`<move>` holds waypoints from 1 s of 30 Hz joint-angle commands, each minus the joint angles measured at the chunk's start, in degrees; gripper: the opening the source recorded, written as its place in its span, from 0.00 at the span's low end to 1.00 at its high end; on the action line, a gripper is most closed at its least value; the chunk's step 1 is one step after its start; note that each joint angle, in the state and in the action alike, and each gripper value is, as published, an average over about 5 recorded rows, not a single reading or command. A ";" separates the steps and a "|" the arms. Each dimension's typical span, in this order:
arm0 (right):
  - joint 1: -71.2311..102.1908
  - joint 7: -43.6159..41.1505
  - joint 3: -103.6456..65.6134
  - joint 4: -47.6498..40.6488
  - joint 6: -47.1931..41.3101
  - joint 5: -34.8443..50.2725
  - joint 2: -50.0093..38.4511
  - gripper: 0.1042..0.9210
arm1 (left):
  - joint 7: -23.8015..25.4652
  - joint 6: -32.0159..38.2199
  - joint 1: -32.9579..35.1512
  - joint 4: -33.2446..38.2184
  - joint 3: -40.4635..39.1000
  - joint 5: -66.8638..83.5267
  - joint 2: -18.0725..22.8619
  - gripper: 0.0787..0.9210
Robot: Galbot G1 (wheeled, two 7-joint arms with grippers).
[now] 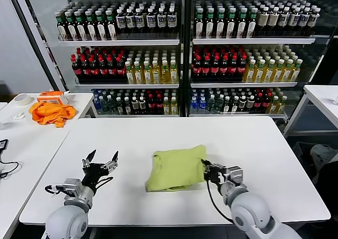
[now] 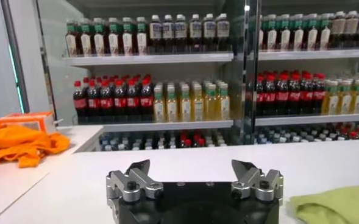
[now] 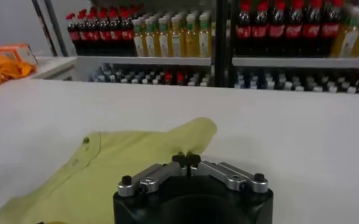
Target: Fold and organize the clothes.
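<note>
Working the right gripper (image 1: 206, 166) at the near right edge of the T-shirt (image 1: 175, 168), which lay already folded into a compact bundle mid-surface (image 1: 253, 144), I had its jaws shut together, though whether they pinched cloth I could not tell. My left gripper (image 1: 100, 158) waited open, well apart to the left. I judged the next move called for tidying or squaring the bundle.
</note>
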State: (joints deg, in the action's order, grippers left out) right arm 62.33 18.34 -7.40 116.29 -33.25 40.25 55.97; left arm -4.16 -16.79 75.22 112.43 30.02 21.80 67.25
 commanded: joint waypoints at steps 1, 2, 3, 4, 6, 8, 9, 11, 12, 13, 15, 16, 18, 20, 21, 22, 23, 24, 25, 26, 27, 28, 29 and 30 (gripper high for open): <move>5.85 -10.35 -7.65 -0.17 0.03 -4.62 -4.18 0.00 | 1.39 3.77 -0.50 -1.31 -0.57 -1.89 -0.03 0.88; 6.69 -10.63 -8.99 0.35 0.00 -3.54 -4.22 0.00 | 1.65 4.22 -0.37 -1.20 -0.54 -2.34 -0.26 0.88; 7.48 -11.00 -10.34 0.91 -0.02 -2.58 -4.30 0.01 | 1.90 4.69 -0.21 -1.08 -0.52 -2.84 -0.49 0.88; 8.39 -11.46 -12.27 1.73 -0.04 -1.81 -4.48 0.02 | 2.15 5.13 -0.01 -0.94 -0.54 -3.47 -0.75 0.88; 10.08 -12.02 -16.19 3.37 -0.03 -0.57 -4.88 0.07 | 2.69 6.01 0.26 -0.72 -0.62 -4.64 -1.21 0.88; 10.97 -11.92 -19.90 4.43 0.02 -0.20 -5.07 0.13 | 2.99 6.44 -0.06 -0.77 -0.81 -5.12 -1.41 0.88; 11.03 -11.45 -21.06 4.65 0.03 -0.23 -5.05 0.18 | 3.08 6.53 -0.42 -0.89 -0.92 -5.16 -1.41 0.88; 10.94 -10.74 -22.62 5.11 0.05 -1.72 -4.86 0.24 | 3.32 6.37 -1.22 -1.14 -1.25 -5.07 -1.37 0.88; 10.85 -10.55 -22.96 5.39 0.07 -2.77 -4.71 0.28 | 3.54 6.12 -1.58 -1.20 -1.41 -5.03 -1.31 0.88; 10.67 -10.66 -23.17 5.68 0.09 -4.19 -4.40 0.31 | 3.87 5.93 -1.92 -1.27 -1.55 -5.02 -1.23 0.88; 10.15 -11.16 -23.23 5.93 0.61 -6.55 -3.46 0.39 | 4.75 5.84 -2.57 -1.44 -1.77 -5.19 -1.03 0.88; 9.78 -11.36 -23.11 5.73 1.36 -7.48 -2.83 0.42 | 5.20 5.99 -2.94 -1.59 -1.83 -5.40 -0.94 0.88; 9.06 -11.27 -22.63 5.06 2.35 -9.71 -1.47 0.49 | 5.78 6.02 -3.53 -1.78 -1.89 -5.64 -0.84 0.88; 8.51 -11.15 -21.94 4.11 4.14 -12.25 -0.28 0.56 | 5.74 5.13 -3.61 -1.63 -1.99 -5.08 -0.85 0.88; 8.19 -11.04 -21.59 3.52 5.47 -13.83 0.25 0.60 | 5.58 4.62 -3.41 -1.43 -2.07 -4.57 -0.87 0.88; 7.83 -11.07 -21.32 2.79 7.33 -15.53 0.73 0.63 | 5.45 4.19 -3.10 -1.18 -2.15 -4.09 -0.86 0.88; 7.47 -11.13 -21.13 1.96 9.44 -17.28 1.08 0.66 | 5.40 4.05 -2.78 -0.99 -2.19 -3.72 -0.82 0.88; 7.12 -11.15 -21.01 1.14 11.32 -18.80 1.33 0.71 | 5.46 4.19 -2.51 -0.85 -2.21 -3.53 -0.77 0.88; 6.83 -11.12 -21.03 0.46 12.45 -19.78 1.52 0.74 | 5.68 4.64 -2.35 -0.77 -2.19 -3.50 -0.74 0.88; 6.66 -11.04 -21.11 0.00 13.00 -20.16 1.64 0.77 | 5.98 5.31 -2.33 -0.81 -2.15 -3.60 -0.73 0.88; 6.62 -10.90 -21.16 -0.22 13.23 -20.04 1.69 0.81 | 6.24 5.95 -2.40 -0.88 -2.11 -3.76 -0.74 0.88; 6.68 -10.73 -21.14 -0.28 13.34 -19.83 1.76 0.83 | 6.40 6.47 -2.48 -0.93 -2.10 -3.91 -0.75 0.88; 6.77 -10.54 -21.07 -0.27 13.43 -19.75 1.87 0.85 | 6.48 6.90 -2.53 -0.95 -2.11 -4.05 -0.72 0.88; 6.83 -10.43 -20.98 -0.31 13.60 -19.95 1.98 0.87 | 6.49 7.07 -2.52 -0.91 -2.10 -4.19 -0.63 0.88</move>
State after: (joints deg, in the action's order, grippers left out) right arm 69.49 7.84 -26.78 118.45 -27.02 28.21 55.77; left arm 1.03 -11.51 72.88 111.40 28.05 17.53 66.54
